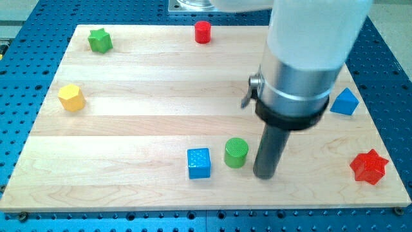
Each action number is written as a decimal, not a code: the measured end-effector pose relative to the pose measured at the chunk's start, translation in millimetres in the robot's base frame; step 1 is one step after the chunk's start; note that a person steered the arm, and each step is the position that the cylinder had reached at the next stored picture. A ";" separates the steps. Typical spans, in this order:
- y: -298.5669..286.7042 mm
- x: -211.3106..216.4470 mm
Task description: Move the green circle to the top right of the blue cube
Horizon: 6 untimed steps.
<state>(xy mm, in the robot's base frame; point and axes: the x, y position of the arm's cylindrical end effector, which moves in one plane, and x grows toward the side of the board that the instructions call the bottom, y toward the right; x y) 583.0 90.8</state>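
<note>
The green circle [236, 153] stands upright, round face up, just left of my tip [266, 175] and beside the blue cube [199, 162] on the counter [129, 129]. No pincer shows, only the rod. The arm hides no part of either blue block [345, 102].

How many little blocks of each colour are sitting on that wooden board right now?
Green: 2, the green star and the green circle
Red: 2, the red cylinder and the red star
Blue: 2, the blue cube and the blue block
Yellow: 1, the yellow block
Total: 7
</note>
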 end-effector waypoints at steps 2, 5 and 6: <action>-19.6 -28.0; -58.1 -103.1; 0.4 -97.3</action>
